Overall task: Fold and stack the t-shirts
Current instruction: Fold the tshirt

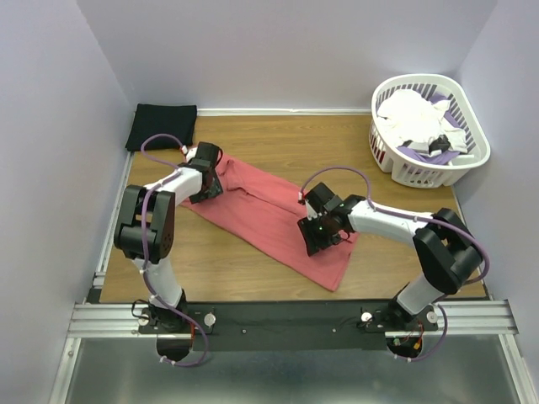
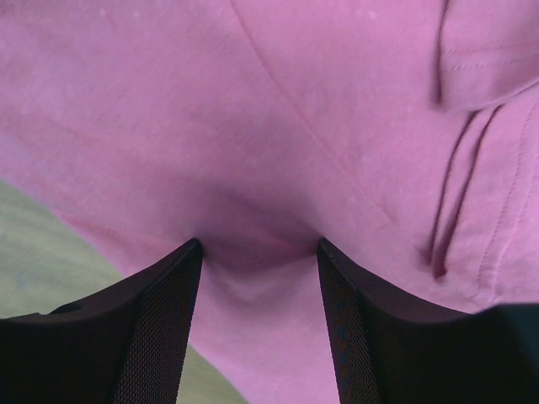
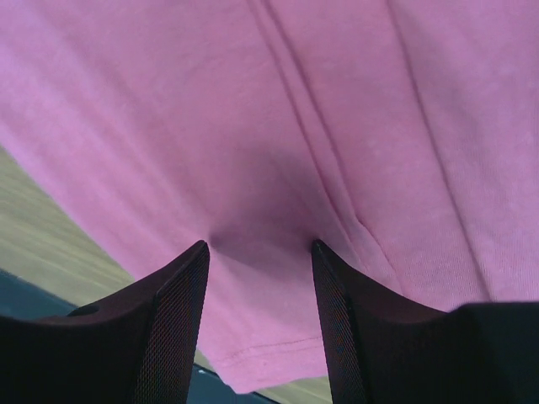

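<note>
Coral-red shirt (image 2: 295, 101) cloth puckers between the parted tips of the left gripper (image 2: 257, 244), near a sleeve. The right gripper (image 3: 258, 246), jaws also apart, presses down just inside the hem. Soft, light and limp, it will likely sag and drag, so pinch both ends. Beyond the left gripper lies the black shirt (image 1: 162, 126), folded.

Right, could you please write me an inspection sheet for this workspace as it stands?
Surface: wooden table, wood showing around the shirts.
Job's things: coral-red t-shirt lying diagonally across the middle; black t-shirt folded at the far left corner.
Clutter: white basket at the far right, holding white and lilac laundry.
Grippers: left gripper and right gripper open, fingertips on the coral-red cloth.
Cables: purple cables, one loop per side.
Surroundings: pale walls on three sides; metal rail at the near edge.
</note>
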Controlling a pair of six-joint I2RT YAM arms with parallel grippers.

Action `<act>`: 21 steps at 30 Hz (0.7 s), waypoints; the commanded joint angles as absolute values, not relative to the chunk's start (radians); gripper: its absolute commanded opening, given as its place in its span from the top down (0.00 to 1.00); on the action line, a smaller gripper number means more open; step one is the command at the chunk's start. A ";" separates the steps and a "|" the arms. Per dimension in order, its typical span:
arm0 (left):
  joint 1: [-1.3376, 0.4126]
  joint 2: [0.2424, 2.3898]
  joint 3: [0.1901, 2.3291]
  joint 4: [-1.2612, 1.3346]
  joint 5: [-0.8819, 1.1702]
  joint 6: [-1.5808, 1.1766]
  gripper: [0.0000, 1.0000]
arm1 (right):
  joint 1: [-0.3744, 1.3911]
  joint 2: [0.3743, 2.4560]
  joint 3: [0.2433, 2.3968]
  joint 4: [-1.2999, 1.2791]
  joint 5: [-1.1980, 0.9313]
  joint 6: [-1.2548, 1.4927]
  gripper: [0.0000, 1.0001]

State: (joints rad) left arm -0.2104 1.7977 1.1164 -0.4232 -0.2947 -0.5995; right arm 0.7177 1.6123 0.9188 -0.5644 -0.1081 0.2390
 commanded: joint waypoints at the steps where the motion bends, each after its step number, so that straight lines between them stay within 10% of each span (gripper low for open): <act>1: -0.239 1.887 1.178 -0.414 -0.284 -0.591 0.35 | 0.753 1.569 0.847 -0.551 -0.193 0.314 0.41; 21: -0.459 2.413 2.012 -0.560 -0.314 -0.368 0.34 | 0.988 1.580 0.886 -0.406 -0.258 0.592 0.40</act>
State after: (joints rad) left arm -0.4572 2.3539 1.9339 -0.5255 -0.2981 -0.4236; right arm 0.9775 1.5658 0.8246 -0.4271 -0.2825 0.5598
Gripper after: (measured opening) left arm 0.653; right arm 0.594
